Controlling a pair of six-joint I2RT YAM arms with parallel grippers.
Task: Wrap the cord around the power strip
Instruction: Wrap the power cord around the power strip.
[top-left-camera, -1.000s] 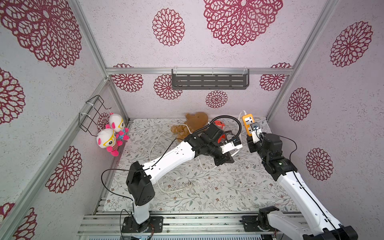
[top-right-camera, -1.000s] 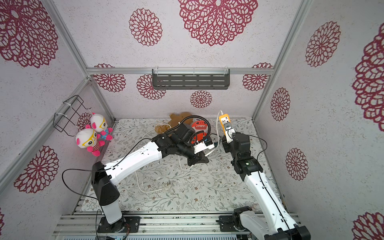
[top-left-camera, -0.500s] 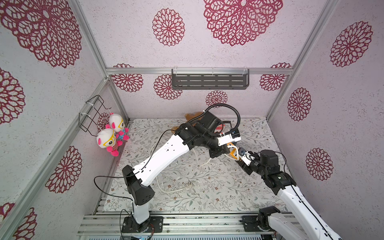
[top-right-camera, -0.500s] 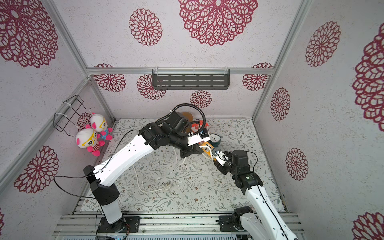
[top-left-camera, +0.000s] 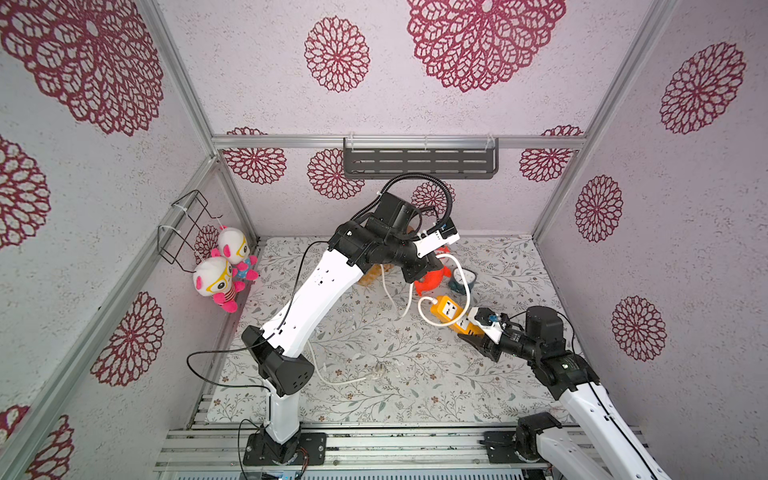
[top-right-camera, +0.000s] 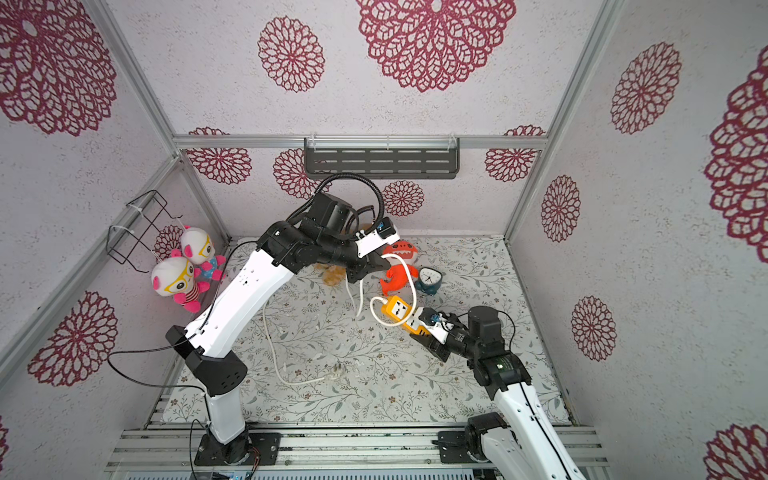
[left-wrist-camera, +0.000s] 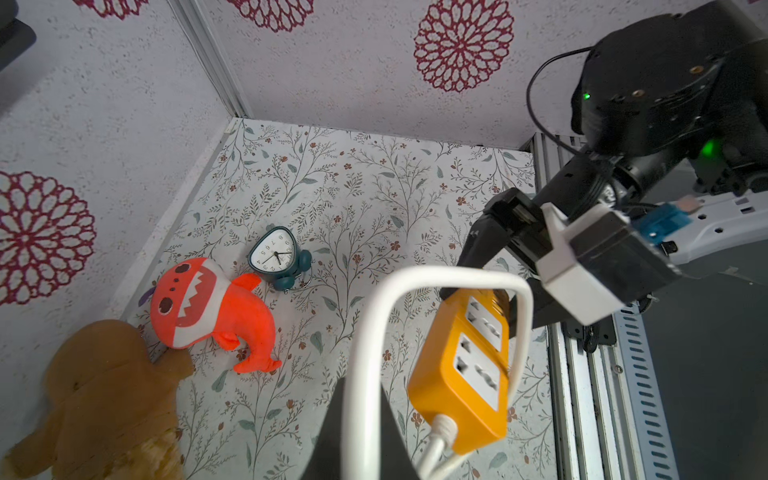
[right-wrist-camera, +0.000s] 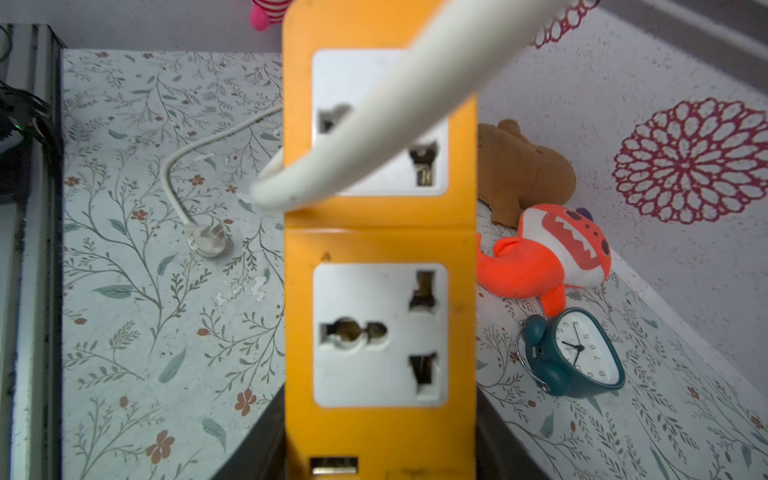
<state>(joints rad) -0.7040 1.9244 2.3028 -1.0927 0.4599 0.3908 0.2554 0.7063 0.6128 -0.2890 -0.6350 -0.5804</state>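
My right gripper is shut on the USB end of the orange-yellow power strip, which it holds above the floor at the middle right with the sockets facing up. In the right wrist view the strip fills the centre between the dark fingers. My left gripper is raised behind it, shut on the white cord. From there the cord arches over the strip and crosses its far socket. The cord's plug lies on the floor, toward the front.
An orange shark plush, a teal alarm clock and a brown plush lie behind the strip, by the back wall. Two pink-white dolls and a wire basket hang on the left wall. A grey shelf is on the back wall.
My right gripper has carried the strip from the back right corner down toward the middle. My left arm has risen and swung back with the cord, laying a loop over the strip.
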